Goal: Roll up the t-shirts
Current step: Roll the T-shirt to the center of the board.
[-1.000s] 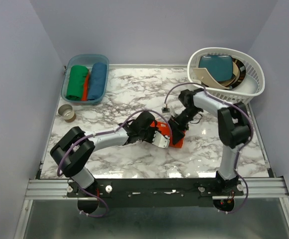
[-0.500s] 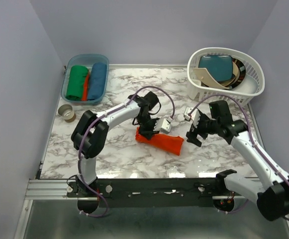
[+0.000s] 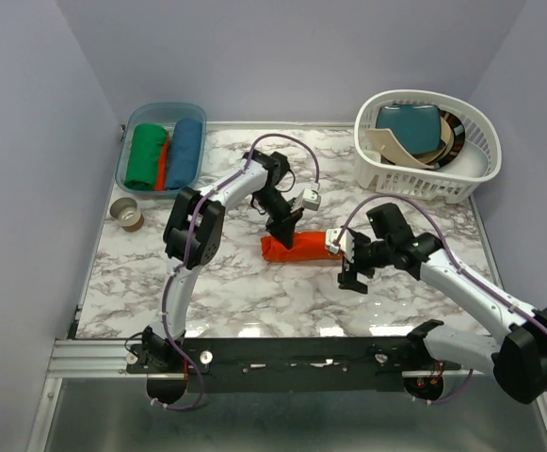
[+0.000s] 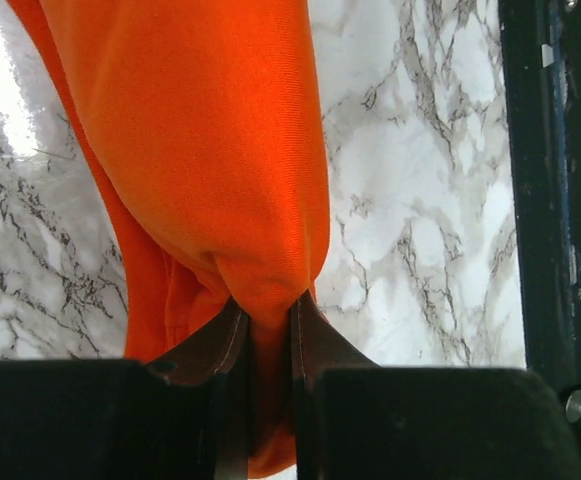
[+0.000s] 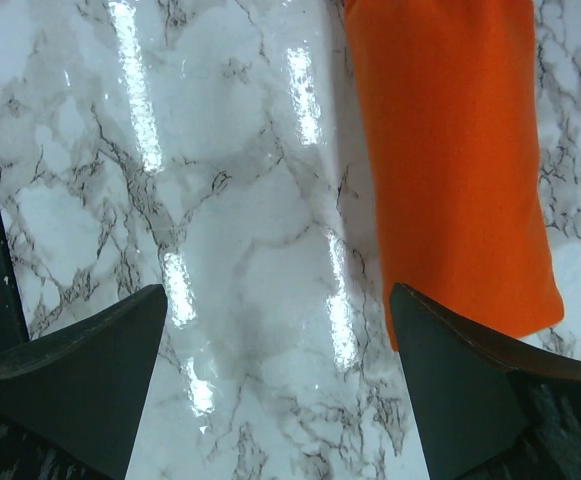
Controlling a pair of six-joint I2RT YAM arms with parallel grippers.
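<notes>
Rolled orange t-shirt [image 3: 301,250] at mid-table, left gripper [image 4: 266,318] clamped on it.
The roll lies crosswise on the marble table [image 3: 254,292], a fold near its left end pinched. The right gripper [image 5: 278,300] is spread wide, empty, just off the roll's right end. Far-left bin [image 3: 165,105] holds rolled green shirt [image 3: 145,155] and blue shirt [image 3: 186,151].

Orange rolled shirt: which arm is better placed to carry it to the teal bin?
Left. The left gripper is shut on one end of the orange shirt, and the teal bin sits on that arm's side. The right gripper hangs open beside the shirt's other end, holding nothing.
</notes>
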